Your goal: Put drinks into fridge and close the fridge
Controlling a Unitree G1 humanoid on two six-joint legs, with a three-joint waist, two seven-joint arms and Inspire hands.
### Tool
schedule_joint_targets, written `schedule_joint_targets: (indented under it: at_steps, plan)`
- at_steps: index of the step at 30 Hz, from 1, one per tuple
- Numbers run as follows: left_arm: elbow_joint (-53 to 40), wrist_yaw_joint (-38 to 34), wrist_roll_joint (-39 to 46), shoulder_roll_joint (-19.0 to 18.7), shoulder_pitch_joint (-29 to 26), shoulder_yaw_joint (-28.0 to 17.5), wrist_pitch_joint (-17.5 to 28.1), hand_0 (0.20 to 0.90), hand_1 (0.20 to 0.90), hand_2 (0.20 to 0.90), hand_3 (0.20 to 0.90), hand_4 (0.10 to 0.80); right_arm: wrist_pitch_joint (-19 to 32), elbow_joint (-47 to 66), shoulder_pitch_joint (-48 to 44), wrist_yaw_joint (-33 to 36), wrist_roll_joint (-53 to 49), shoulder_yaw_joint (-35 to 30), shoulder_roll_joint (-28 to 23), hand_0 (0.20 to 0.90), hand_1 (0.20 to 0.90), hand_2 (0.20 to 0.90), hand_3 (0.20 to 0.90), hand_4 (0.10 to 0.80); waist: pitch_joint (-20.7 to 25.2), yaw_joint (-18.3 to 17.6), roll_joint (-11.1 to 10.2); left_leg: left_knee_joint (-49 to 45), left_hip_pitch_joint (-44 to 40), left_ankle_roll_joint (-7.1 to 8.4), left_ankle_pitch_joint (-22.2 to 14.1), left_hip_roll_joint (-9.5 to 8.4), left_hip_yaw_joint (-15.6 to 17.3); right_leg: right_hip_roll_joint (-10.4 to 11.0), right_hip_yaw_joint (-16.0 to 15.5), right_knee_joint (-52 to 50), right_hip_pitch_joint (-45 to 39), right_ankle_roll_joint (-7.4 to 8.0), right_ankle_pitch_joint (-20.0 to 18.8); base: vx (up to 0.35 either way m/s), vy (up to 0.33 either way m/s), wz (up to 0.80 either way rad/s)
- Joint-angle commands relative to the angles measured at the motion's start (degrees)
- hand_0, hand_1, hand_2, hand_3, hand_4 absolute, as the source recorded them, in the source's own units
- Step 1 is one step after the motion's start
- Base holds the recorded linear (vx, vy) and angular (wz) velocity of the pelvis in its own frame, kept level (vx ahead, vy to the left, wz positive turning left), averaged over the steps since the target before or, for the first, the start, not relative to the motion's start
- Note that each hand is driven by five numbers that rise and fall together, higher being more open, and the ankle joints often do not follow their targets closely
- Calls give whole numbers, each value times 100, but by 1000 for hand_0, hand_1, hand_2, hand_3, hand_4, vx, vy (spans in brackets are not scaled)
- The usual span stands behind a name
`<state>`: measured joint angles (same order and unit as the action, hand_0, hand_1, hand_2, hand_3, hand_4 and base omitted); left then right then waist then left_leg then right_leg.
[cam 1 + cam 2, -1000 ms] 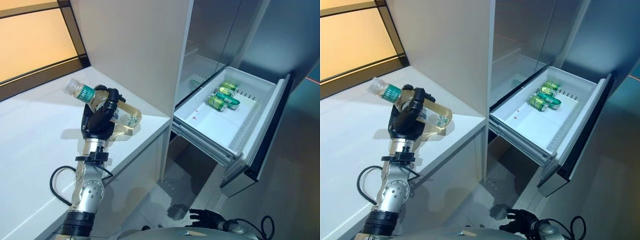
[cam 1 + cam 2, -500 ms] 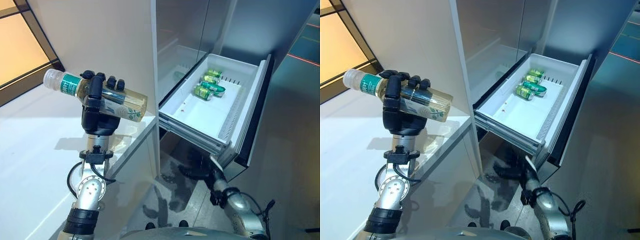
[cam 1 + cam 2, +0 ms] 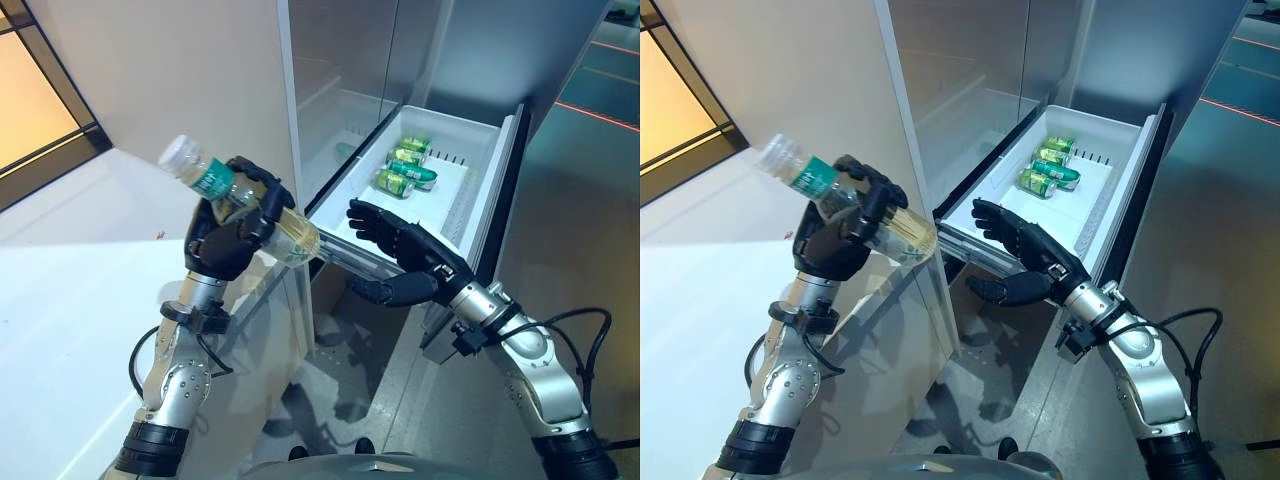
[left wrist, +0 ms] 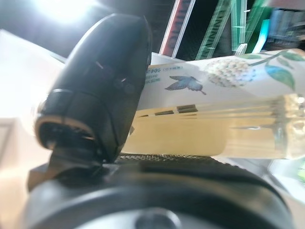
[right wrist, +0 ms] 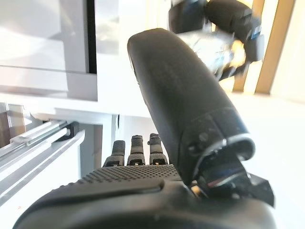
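My left hand (image 3: 232, 238) is shut on a clear bottle (image 3: 292, 236) of pale yellow drink with a green label and white cap. It holds it tilted above the white counter's corner, base toward the fridge. The left wrist view shows the bottle (image 4: 224, 124) across the palm, under the thumb. My right hand (image 3: 405, 260) is open and empty, fingers spread, just right of the bottle's base and in front of the open white fridge drawer (image 3: 447, 205). Green cans (image 3: 402, 172) lie at the drawer's back.
The white counter (image 3: 70, 290) runs along the left beside a tall white cabinet wall (image 3: 170, 80). The pulled-out drawer and its dark front panel (image 3: 505, 180) stand to the right. Grey floor lies below.
My right hand has risen from low by the floor to beside the bottle's base. My left hand has tilted the bottle, cap up, and carried it toward the drawer.
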<state>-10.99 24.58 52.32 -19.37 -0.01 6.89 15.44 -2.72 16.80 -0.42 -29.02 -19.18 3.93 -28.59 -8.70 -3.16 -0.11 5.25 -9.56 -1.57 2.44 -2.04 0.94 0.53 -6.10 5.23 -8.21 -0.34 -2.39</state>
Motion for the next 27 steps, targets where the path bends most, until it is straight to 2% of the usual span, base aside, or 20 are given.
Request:
schedule_joint_targets:
  at_steps: [1,8,17,24,27]
  plan:
    - [-879,-32,-384,-216,-912,78,930,300,300,300,200,100,85,541,-715,-108,-481,96,-119,900,900,900,900,800,493,93,-88,-25,-87,30,-436,14,336,15,38,-189,-67,323,229,0,0,0]
    - [-876,-104,-518,-306,-1207,411,836,300,300,300,200,100,-182,551,-1144,-39,-525,340,-346,900,900,900,900,800,506,94,-140,-25,-66,37,-427,16,348,2,51,-183,-48,321,206,0,0,0]
    - [-865,-145,-674,-212,-1368,767,687,300,300,300,200,100,-539,547,-1405,-56,-891,700,-253,900,900,900,900,800,509,90,-166,-25,-53,40,-410,20,378,-15,78,-162,-36,315,177,0,0,0]
    - [-764,-254,-862,-245,-1429,938,725,300,300,300,200,100,-971,504,-1551,-112,-1408,903,-228,900,900,900,900,800,513,120,-183,-25,-45,49,-396,17,368,-18,49,-152,-47,313,175,0,0,0]
    - [-731,-310,-942,-311,-1458,994,750,300,300,300,200,100,-979,473,-1596,-89,-1515,991,-254,900,900,900,900,800,506,137,-194,-25,-39,49,-385,19,360,-21,32,-148,-51,307,173,0,0,0]
